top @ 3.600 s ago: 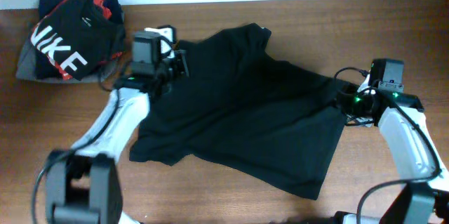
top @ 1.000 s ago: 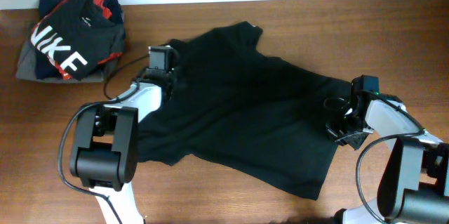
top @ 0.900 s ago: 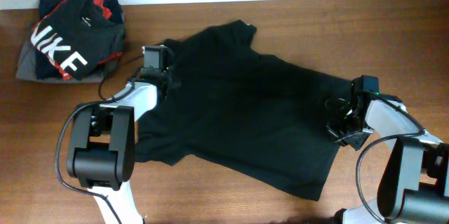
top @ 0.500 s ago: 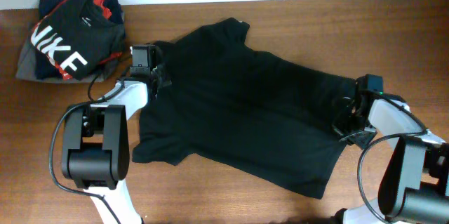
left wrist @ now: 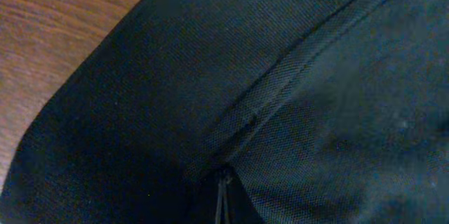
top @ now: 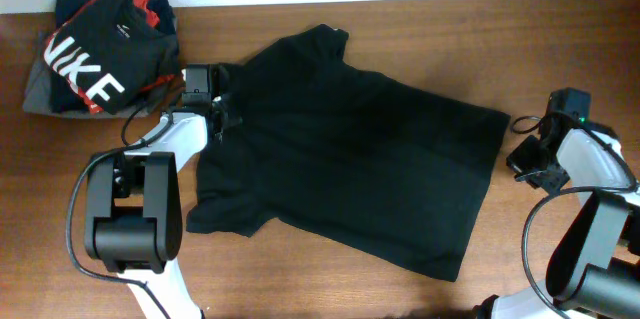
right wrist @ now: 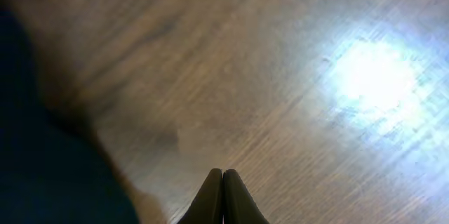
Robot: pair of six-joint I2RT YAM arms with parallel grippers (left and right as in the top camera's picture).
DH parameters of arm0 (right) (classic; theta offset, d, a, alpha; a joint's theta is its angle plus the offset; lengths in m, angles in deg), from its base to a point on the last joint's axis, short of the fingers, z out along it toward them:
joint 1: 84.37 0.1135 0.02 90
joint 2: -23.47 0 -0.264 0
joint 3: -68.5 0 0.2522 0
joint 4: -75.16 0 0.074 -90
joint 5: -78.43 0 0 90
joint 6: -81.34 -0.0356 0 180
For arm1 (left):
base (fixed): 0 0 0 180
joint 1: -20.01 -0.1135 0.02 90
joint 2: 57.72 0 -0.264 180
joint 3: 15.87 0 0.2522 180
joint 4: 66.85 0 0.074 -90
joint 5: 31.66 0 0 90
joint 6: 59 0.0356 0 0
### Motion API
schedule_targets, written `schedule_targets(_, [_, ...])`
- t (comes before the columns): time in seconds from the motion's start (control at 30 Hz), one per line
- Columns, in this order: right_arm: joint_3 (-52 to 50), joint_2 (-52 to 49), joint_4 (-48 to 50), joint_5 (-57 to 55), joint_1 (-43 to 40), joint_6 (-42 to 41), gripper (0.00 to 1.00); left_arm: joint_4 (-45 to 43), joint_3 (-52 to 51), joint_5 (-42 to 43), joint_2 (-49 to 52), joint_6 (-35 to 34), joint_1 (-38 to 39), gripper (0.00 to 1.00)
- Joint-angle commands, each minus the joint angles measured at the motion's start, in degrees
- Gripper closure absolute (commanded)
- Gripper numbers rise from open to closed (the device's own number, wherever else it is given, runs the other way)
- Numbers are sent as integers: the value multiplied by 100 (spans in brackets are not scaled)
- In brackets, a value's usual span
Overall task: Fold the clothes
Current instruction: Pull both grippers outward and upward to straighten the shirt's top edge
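Note:
The black T-shirt (top: 350, 149) lies spread nearly flat across the middle of the wooden table (top: 560, 39). My left gripper (top: 222, 114) is at the shirt's left sleeve edge. In the left wrist view black fabric (left wrist: 210, 76) with a seam fills the frame, and the jaws (left wrist: 223, 197) are shut with the cloth pinched between them. My right gripper (top: 518, 155) is just off the shirt's right hem, over bare wood. In the right wrist view its fingers (right wrist: 222, 182) are shut and empty, with the shirt's edge (right wrist: 35, 175) at the left.
A black-and-red NIKE garment (top: 100, 49) lies on a grey folded garment (top: 35, 99) at the back left corner, close to my left arm. The table's far edge meets a white wall along the top.
My left gripper moved left, dragging the sleeve and the shirt with it. My right gripper closed and moved right, off the shirt onto bare table.

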Motion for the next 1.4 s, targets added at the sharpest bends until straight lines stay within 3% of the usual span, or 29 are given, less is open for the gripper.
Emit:
schedule_targets(0.0, [398, -20, -50, 691, -20, 297, 96, 140, -114, 192, -238, 98, 164, 99])
schedule_targets(0.27, [793, -20, 83, 1670, 111, 450, 90, 50, 638, 358, -702, 896, 992, 99])
schedule_targets(0.4, [791, -22, 98, 1665, 339, 450, 86, -608, 684, 365, -662, 1005, 1357, 95])
schedule_targets(0.57, [789, -22, 103, 1665, 632, 448, 80, -1478, 684, 363, -308, 1064, 1563, 77])
schedule_targets(0.6, [789, -22, 101, 1665, 671, 448, 74, -1639, 684, 363, -175, 1064, 1572, 63])
schedule_targets(0.63, [789, -22, 90, 1663, 702, 450, 66, -1801, 684, 363, -35, 1064, 1572, 57])
schedule_targets(0.73, [782, -22, 39, 1665, 737, 448, 55, -2319, 684, 337, 354, 1067, 1572, 44])
schedule_targets(0.9, [776, -22, -201, 1665, 737, 450, 53, -3477, 715, 313, 1021, 1067, 1561, 38])
schedule_targets(0.97, [769, -22, -291, 1663, 737, 459, 53, -3567, 855, 245, 1193, 1069, 1541, 37])
schedule_targets(1.1, [767, -22, -398, 1663, 737, 555, 53, -2940, 1600, 195, 1593, 1495, 1532, 37])
schedule_targets(1.27, [767, -22, -461, 1663, 737, 555, 53, -525, 3473, 369, 2133, 2201, 1467, 43])
schedule_targets(1.37, [767, -22, -459, 1663, 737, 555, 53, 234, 4334, 568, 2312, 2216, 1360, 44])
